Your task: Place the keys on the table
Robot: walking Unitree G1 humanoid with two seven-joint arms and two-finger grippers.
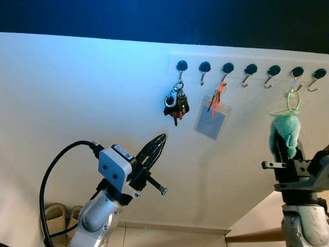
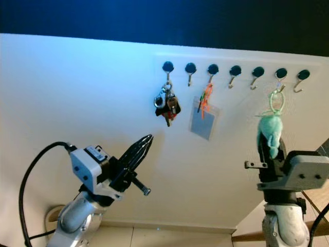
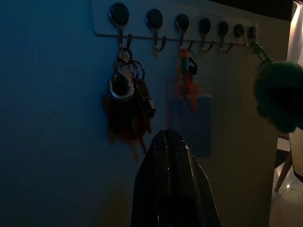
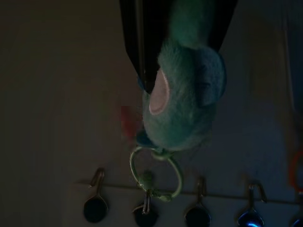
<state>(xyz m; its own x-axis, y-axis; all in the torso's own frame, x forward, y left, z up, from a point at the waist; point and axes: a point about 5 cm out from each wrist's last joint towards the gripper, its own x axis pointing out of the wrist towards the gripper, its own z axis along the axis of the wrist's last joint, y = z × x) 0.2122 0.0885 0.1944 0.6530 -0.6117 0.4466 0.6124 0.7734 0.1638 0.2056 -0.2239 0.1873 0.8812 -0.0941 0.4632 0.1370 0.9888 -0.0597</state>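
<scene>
the left claw (image 1: 158,144) is up in the air with its two black fingers pressed tight together, holding nothing. the keys (image 1: 176,104) hang on the wall just above it and a little to its right, on the first hook of a white rail of hooks (image 1: 247,64). the tip of the claw is near the keys but not touching them. next to the keys, further to the right of the left claw, a blue card in a clear sleeve (image 1: 212,122) hangs from an orange clip (image 1: 219,95). the right claw (image 1: 283,144) is raised far over on the other side, well apart from the keys. its fingers are closed around a fluffy teal toy (image 1: 285,133), and the toy's pale green ring (image 1: 293,100) is looped on a hook just above that claw. low down by the left arm, a pair of slippers (image 1: 57,218) sits on the floor by the wall.
</scene>
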